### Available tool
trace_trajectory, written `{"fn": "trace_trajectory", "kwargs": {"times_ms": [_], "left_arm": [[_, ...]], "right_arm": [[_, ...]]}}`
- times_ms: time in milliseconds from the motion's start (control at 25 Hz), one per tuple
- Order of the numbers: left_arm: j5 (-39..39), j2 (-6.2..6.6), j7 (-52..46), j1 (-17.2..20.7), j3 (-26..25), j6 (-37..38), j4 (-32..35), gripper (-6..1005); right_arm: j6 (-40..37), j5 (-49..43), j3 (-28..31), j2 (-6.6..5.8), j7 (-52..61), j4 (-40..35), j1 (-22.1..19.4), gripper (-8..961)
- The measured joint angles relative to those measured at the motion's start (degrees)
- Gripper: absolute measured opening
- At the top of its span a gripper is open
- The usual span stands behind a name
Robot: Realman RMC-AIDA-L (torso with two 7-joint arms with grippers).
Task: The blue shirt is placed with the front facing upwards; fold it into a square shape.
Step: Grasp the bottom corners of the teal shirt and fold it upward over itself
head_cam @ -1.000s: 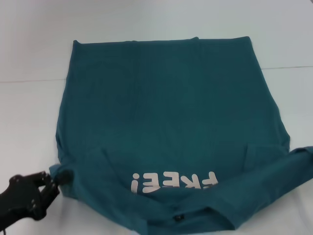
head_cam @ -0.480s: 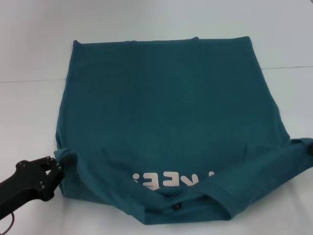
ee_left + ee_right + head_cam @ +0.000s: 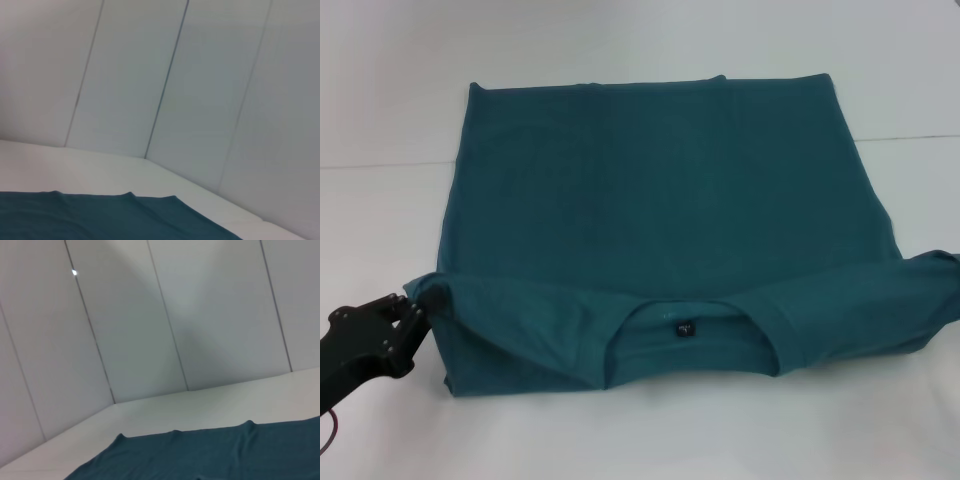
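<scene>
White tabletop (image 3: 640, 440) under everything, pale panelled wall (image 3: 200, 90) behind it in both wrist views. Left gripper (image 3: 412, 312) sits low at the robot's near left, black fingers clamped on a bunched corner of the blue shirt (image 3: 660, 210), at the left end of the folded-over shoulder band. Right gripper is outside the head view; the far right sleeve tip runs to the picture's edge, so its fingers go unrecorded. Outward from the left grip: the collar end of the shirt is turned over onto the body, forming a band across the near edge, with the neckline and its small dark label (image 3: 684, 328) facing up at the middle. No chest lettering shows. Beyond the band, the body lies flat and smooth toward the far hem, touching the tabletop all round. Both wrist views catch only a strip of teal cloth low in frame against the white surface. Judgement on progress: the first crosswise fold looks under way, the band not yet released or flattened. Sleeve ends poke out past the body at both sides. Remaining, likely: lay the fold down, bring the sides in, square the shape.
</scene>
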Motion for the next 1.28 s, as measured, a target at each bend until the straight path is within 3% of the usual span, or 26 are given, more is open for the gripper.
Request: {"fn": "trace_trajectory", "kwargs": {"times_ms": [480,1280], "left_arm": [[-0.91,-0.91,1.02,-3.6,-0.39,-5.96,-0.64,37],[-6.31,-0.75,2.94,-9.88,0.11,-15.54,-3.44,37]], "right_arm": [[6.26,-0.26,-1.08,0.14,0.49,1.57,3.88,35],[12.56,0.97,-1.45,-0.49,-0.1,2.57,8.88,35]]}}
